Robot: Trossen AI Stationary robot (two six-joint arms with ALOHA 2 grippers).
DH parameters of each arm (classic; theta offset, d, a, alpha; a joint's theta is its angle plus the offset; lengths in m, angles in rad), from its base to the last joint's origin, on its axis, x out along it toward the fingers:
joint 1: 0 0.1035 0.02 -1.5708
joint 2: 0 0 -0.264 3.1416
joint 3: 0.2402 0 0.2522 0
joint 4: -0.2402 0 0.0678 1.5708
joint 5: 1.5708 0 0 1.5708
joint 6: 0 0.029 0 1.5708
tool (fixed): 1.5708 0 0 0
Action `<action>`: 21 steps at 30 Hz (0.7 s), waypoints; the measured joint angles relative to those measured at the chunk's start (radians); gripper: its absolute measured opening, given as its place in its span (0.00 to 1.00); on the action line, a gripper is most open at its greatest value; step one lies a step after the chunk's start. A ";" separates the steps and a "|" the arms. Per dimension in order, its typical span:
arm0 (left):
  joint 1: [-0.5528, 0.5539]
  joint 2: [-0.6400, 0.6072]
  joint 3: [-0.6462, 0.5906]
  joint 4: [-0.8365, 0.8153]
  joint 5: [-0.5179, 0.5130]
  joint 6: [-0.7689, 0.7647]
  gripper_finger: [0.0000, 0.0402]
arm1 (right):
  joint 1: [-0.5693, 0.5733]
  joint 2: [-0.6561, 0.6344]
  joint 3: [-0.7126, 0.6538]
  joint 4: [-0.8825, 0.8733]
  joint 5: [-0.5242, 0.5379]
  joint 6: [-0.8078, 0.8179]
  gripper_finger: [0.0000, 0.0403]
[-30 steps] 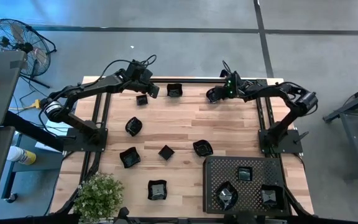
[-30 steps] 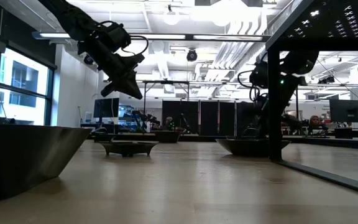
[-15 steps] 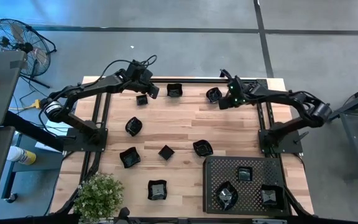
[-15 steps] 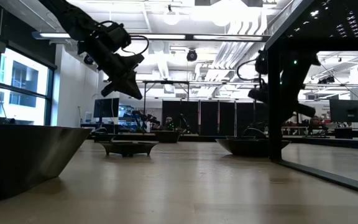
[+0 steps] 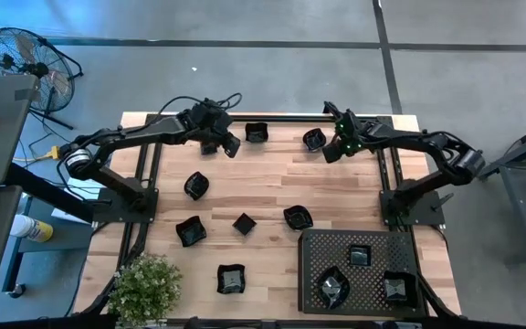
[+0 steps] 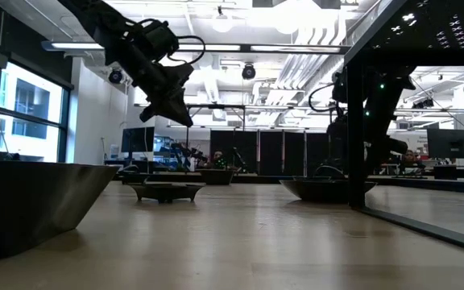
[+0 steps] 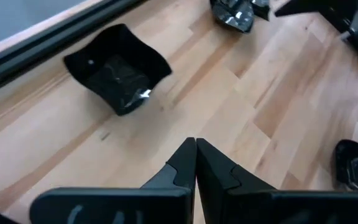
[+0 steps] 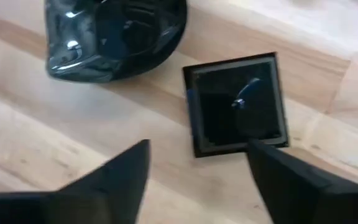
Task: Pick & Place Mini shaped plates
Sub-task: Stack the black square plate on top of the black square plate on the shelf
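A: Report the near side of the light wooden slatted table (image 5: 263, 183).

B: The large black perforated rectangular tray (image 5: 361, 271) sits at the near right corner and holds three small glossy black dishes. A square glossy black dish (image 5: 231, 279) lies near the front edge, beside a green potted plant (image 5: 144, 288).

A: Mid-table?

B: Four more mini plates lie well apart; one roundish glossy dish (image 5: 298, 217) sits just beyond the tray.

A: Far edge, left gripper?

B: The left gripper (image 5: 230, 145) hangs above the table near a wavy-edged glossy black dish (image 7: 118, 67). Its fingers (image 7: 182, 163) are pressed together, holding nothing.

A: Right gripper?

B: The right gripper (image 5: 330, 152) hovers just beside a roundish far dish (image 5: 314, 139). Its fingers (image 8: 120, 171) are spread, above a small square black plate (image 8: 238, 102) and a rounded glossy dish (image 8: 114, 34).
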 joint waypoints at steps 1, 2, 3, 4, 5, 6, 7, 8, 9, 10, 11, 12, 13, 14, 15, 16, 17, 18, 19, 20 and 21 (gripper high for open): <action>-0.008 0.000 0.000 0.000 0.000 0.000 0.01 | -0.006 0.000 0.000 0.002 0.001 -0.009 0.72; -0.016 0.000 0.000 0.000 0.000 0.000 0.01 | -0.011 0.000 0.000 0.005 0.003 -0.020 0.76; -0.022 0.000 0.000 0.000 0.000 0.000 0.01 | -0.016 0.000 0.000 0.009 0.010 -0.032 0.79; -0.027 0.000 0.000 0.000 -0.001 0.000 0.01 | -0.019 0.000 0.000 0.016 0.022 -0.040 0.81; -0.032 0.000 0.000 0.000 -0.003 0.000 0.01 | -0.024 0.000 0.000 0.025 0.032 -0.051 0.83; -0.036 0.000 0.000 0.000 -0.004 0.000 0.01 | -0.030 0.000 0.000 0.039 0.037 -0.058 0.84; -0.038 0.000 0.000 0.000 -0.008 0.000 0.01 | -0.034 0.001 0.000 0.057 0.040 -0.061 0.84; -0.042 0.000 0.000 0.000 -0.014 0.000 0.01 | -0.038 0.004 0.000 0.080 0.041 -0.063 0.84; -0.044 0.000 0.000 0.000 -0.018 -0.001 0.01 | -0.043 0.009 0.000 0.101 0.041 -0.063 0.85; -0.044 0.000 0.000 0.000 -0.020 -0.004 0.01 | -0.048 0.016 0.001 0.115 0.042 -0.063 0.85; -0.044 0.000 0.000 0.000 -0.020 -0.007 0.01 | -0.051 0.027 0.002 0.124 0.043 -0.063 0.85; -0.044 0.000 0.000 0.000 -0.020 -0.008 0.01 | -0.056 0.040 0.002 0.126 0.041 -0.063 0.85; -0.044 0.000 0.000 0.000 -0.020 -0.008 0.01 | -0.060 0.053 0.002 0.126 0.036 -0.065 0.85; -0.044 0.000 0.000 0.000 -0.020 -0.008 0.01 | -0.064 0.067 0.002 0.124 0.030 -0.068 0.85; -0.044 0.000 0.000 0.000 -0.020 -0.008 0.01 | -0.067 0.082 0.002 0.125 0.021 -0.071 0.85; -0.044 0.000 0.000 -0.001 -0.020 -0.008 0.01 | -0.068 0.095 0.002 0.126 0.015 -0.074 0.85; -0.044 0.000 0.000 -0.001 -0.020 -0.008 0.01 | -0.067 0.102 0.002 0.125 0.020 -0.084 0.85; -0.044 0.000 0.000 -0.001 -0.020 -0.009 0.01 | -0.062 0.105 0.002 0.124 0.026 -0.088 0.85; -0.044 0.000 0.000 -0.001 -0.020 -0.009 0.01 | -0.059 0.105 0.002 0.125 0.026 -0.089 0.85; -0.044 0.000 0.000 -0.001 -0.020 -0.009 0.01 | -0.058 0.105 0.003 0.127 0.028 -0.089 0.85; -0.044 0.000 0.000 -0.001 -0.020 -0.009 0.01 | -0.058 0.105 0.003 0.128 0.028 -0.089 0.84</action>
